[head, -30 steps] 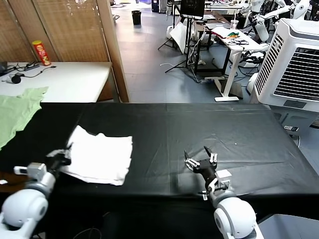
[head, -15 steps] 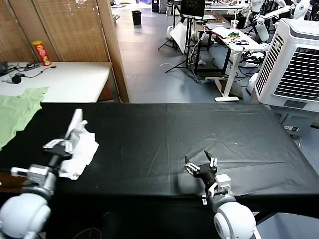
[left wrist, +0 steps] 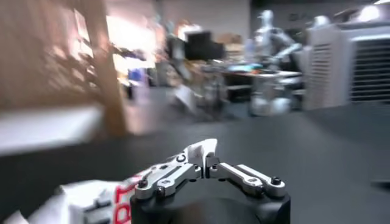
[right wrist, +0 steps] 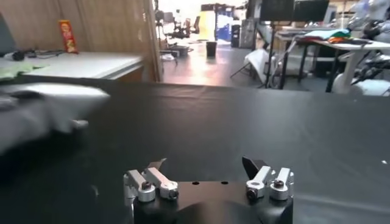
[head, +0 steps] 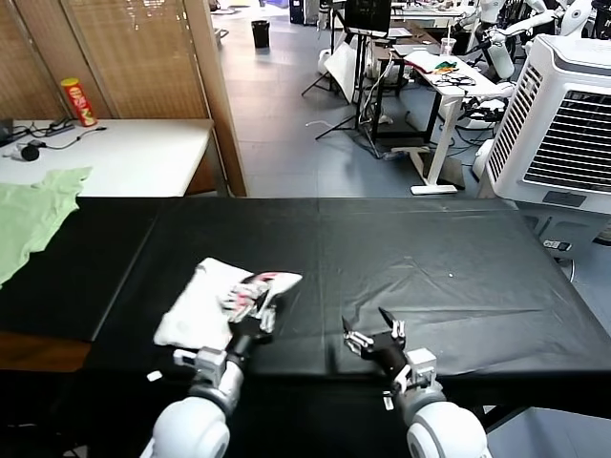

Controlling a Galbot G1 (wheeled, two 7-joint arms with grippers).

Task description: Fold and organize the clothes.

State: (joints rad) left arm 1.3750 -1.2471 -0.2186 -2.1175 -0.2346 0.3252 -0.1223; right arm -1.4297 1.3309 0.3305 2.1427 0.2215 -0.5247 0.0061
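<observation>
White cotton, the folded T-shirt (head: 212, 298) is lying on the black table (head: 458, 258), left of centre. The left gripper (head: 264, 303) is pinching its printed right-hand edge between barely parted fingers. The right gripper (head: 370, 333) is hovering nearby over the table, spread wide and empty.

White T-shirt (head: 205, 303), folded, on black table (head: 458, 258)

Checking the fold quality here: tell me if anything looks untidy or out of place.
The T-shirt lies in a lumpy bundle on the black table, with one printed corner sticking out at the left gripper. A pale green garment hangs off the table's far left edge. The right gripper hovers open over bare cloth.
</observation>
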